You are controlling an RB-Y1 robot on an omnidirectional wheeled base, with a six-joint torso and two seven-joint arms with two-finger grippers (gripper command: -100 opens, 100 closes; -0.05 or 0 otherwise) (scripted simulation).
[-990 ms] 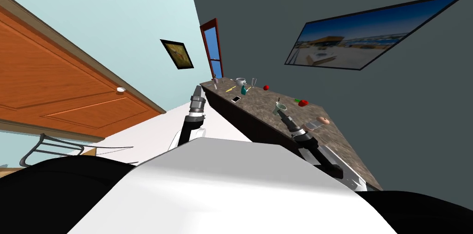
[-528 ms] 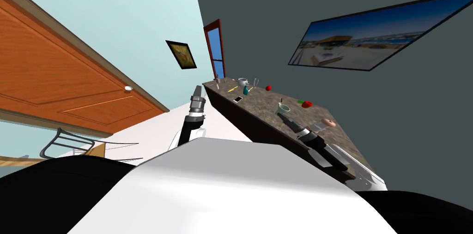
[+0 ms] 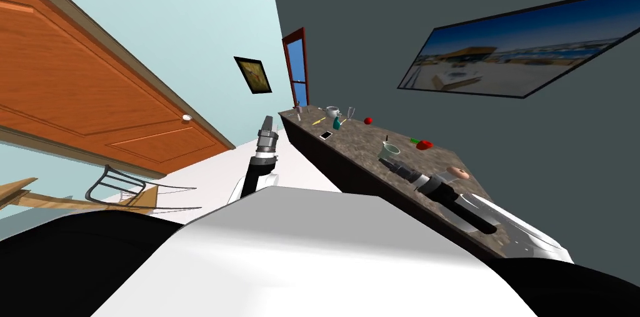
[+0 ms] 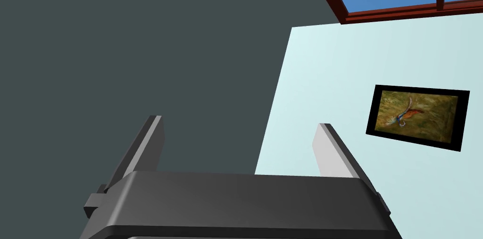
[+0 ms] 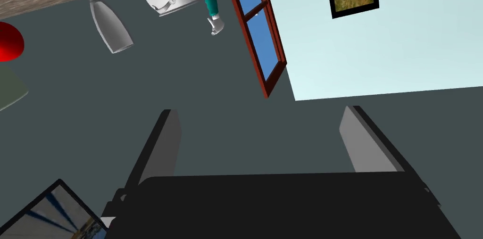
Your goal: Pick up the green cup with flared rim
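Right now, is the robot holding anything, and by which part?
Nothing. The right gripper and left gripper both stand open and empty; the green cup sits ungrasped on the counter.

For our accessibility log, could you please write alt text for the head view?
The right gripper is stretched over a speckled brown counter, close beside the pale green cup. A round red object, teal bottle and phone lie farther along; the left gripper is raised beside the counter.
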